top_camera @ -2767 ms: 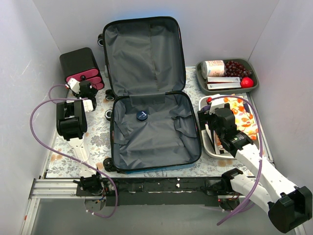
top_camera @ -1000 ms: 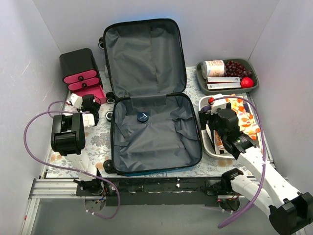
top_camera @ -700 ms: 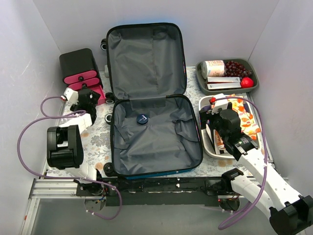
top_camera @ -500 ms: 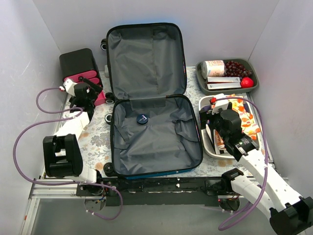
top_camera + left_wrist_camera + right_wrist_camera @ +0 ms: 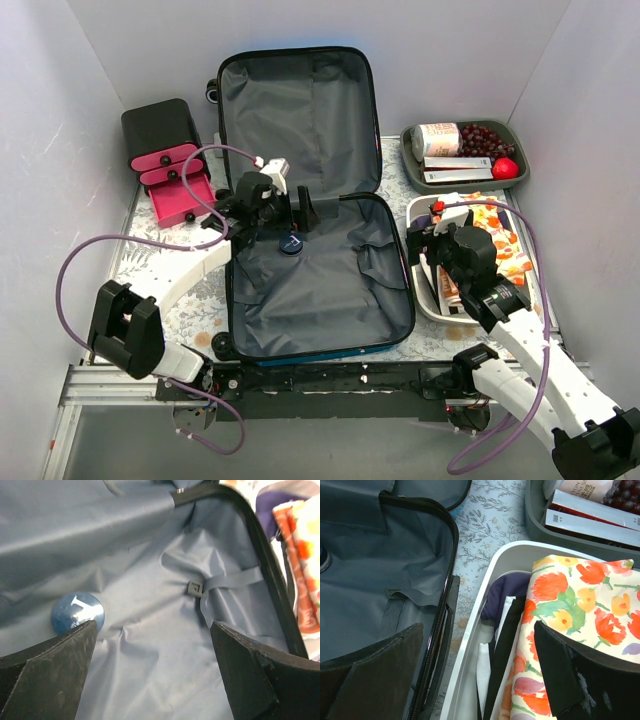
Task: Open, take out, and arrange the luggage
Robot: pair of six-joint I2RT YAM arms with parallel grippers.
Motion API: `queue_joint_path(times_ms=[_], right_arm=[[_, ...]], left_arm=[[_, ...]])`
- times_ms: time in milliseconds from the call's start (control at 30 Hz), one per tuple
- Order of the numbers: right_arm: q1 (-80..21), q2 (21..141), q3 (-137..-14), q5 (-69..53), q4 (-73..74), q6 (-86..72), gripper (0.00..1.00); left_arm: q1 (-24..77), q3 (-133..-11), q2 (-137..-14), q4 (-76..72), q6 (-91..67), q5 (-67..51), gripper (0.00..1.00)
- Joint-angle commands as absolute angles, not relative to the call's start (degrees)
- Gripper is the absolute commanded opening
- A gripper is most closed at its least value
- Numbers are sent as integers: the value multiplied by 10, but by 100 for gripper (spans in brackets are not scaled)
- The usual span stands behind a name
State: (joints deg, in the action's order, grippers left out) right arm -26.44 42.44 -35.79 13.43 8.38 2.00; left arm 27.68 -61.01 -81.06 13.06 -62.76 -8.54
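At the table's (image 5: 195,285) far left corner you have one black box (image 5: 160,125) with three pink drawers, the lowest one (image 5: 182,199) standing out. Beside it, mid-table, lies your one luggage (image 5: 330,300), open, its lid raised toward the rear wall. Its grey lining is bare but for one round blue tin (image 5: 78,613) near the hinge. Your left claw (image 5: 287,210) hovers above that tin, jaws spread wide, holding nothing. Along the right edge sit two trays: a grey tray (image 5: 409,165) at the far corner and a white tray (image 5: 420,296) nearer, with one floral cloth (image 5: 580,610) inside. Your right claw (image 5: 479,677) hangs over the white tray, fully released, empty.
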Motion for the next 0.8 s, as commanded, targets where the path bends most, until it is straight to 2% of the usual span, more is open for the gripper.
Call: queue_joint_path(times_ms=[0, 67, 300, 400, 767], right_arm=[[-268, 415, -355, 120, 47, 12, 98], [-268, 415, -357, 116, 51, 11, 98], [-268, 407, -352, 120, 51, 11, 98], [-268, 408, -352, 120, 52, 11, 98], [-268, 407, -348, 126, 52, 9, 98]], left_arm=[[291, -627, -839, 221, -625, -37, 98], [294, -653, -880, 249, -663, 20, 98], [300, -647, -932, 280, -729, 83, 98], [303, -645, -953, 287, -754, 144, 98], [321, -661, -1009, 234, -808, 144, 98]])
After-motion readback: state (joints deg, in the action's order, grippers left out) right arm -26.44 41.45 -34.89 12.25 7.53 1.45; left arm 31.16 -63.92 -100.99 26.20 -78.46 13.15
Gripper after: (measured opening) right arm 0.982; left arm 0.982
